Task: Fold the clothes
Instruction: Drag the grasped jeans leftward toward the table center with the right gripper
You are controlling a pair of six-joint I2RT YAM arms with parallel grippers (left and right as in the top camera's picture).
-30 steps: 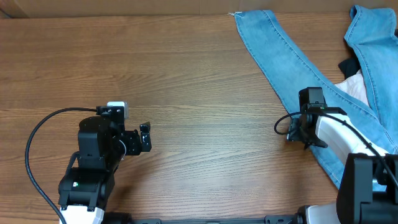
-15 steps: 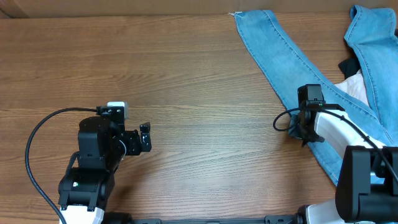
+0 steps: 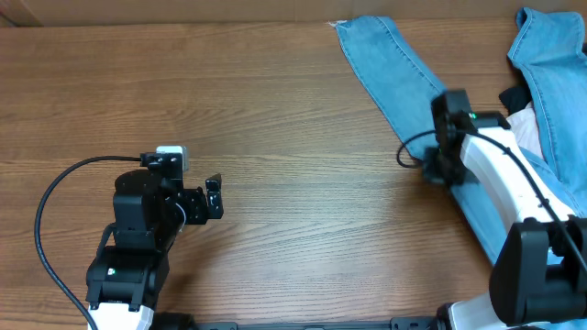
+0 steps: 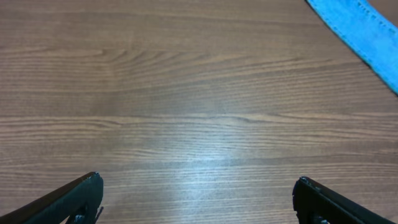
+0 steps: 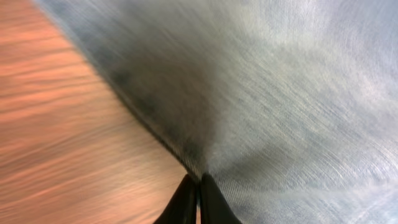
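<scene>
Nearest the robot's base, the left tool (image 3: 215,199) hovers over bare wood well to the left of the jeans (image 3: 404,82). Its two fingers are spread wide apart with nothing between them. In the left wrist view the left tool (image 4: 199,202) shows only as two dark fingertips at the lower corners, and a strip of the jeans (image 4: 360,31) crosses the far upper right corner. A black cable (image 3: 55,197) loops out from this arm, on the side away from the jeans.

Further along, the right tool (image 3: 438,172) sits at the left edge of the long denim leg, where cloth meets wood. In the right wrist view the right tool (image 5: 198,199) has its fingers pressed together on that edge of the jeans (image 5: 280,93). The faded fabric draws into creases that run toward the pinch. The view is blurred, so finer detail cannot be told.

Beyond the pinch, the leg lies flat on the surface (image 3: 275,110), slanting up and left to a frayed hem at the far edge. The rest of the jeans is bunched at the far right, partly out of frame. A cream garment (image 3: 525,124) and a small black cloth (image 3: 512,95) lie touching each other between the leg and that bunched part.
</scene>
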